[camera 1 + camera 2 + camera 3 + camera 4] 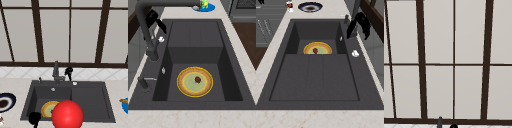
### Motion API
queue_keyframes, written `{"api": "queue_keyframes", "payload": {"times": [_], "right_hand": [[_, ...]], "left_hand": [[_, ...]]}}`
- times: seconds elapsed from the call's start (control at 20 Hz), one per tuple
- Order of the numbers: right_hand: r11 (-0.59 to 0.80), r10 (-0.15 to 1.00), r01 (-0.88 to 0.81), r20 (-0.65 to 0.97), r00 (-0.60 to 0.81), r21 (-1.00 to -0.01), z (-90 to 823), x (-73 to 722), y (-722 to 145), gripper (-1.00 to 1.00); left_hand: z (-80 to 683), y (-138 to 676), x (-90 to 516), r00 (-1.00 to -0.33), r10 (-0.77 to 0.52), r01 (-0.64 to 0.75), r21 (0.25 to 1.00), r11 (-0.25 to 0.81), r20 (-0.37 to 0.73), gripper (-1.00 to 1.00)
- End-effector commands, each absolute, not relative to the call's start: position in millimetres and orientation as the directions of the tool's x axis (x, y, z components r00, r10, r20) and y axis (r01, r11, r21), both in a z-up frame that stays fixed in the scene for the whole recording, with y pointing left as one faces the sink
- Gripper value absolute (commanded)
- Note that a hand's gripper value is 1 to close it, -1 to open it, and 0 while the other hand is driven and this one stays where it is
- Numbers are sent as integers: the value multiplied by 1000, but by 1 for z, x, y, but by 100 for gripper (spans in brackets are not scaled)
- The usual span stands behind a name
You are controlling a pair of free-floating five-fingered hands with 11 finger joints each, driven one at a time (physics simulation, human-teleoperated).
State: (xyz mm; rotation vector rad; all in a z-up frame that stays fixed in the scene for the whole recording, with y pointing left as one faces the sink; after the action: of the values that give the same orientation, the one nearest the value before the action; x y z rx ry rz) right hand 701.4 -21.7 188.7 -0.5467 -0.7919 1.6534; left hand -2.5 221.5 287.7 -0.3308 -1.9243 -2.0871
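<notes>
Behind dark sink (107,100), under paned window (85,32), spotted right hand (68,71) hanging open and empty just beside faucet (56,71); left hand (34,118) near front rim, grip unclear. Feared a stray sweep knocking faucet, splashing yellow plate (47,108) in left basin.

text: none readable
labels/brands: none on the sink (105,100), tap (56,71) or plates
numbers/signs: none
yellow plate (194,81): coloured rings and a red spot, no lettering
dark plate (310,7): plain pattern, no lettering
</notes>
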Motion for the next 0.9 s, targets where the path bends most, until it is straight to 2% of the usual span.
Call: {"api": "queue_keyframes", "payload": {"times": [0.0,0.6,0.85], "right_hand": [[-93,978,-659,56,-202,-747,199,696,-40,-100],[-69,977,-654,82,-198,-754,203,659,-90,-100],[-109,974,-591,32,-224,-800,205,625,-99,-100]], "left_hand": [[288,221,-2,-934,-52,357,931,-72,354,0],[288,221,-2,-934,-52,357,931,-72,354,0],[288,221,-2,-934,-52,357,931,-72,354,0]]}}
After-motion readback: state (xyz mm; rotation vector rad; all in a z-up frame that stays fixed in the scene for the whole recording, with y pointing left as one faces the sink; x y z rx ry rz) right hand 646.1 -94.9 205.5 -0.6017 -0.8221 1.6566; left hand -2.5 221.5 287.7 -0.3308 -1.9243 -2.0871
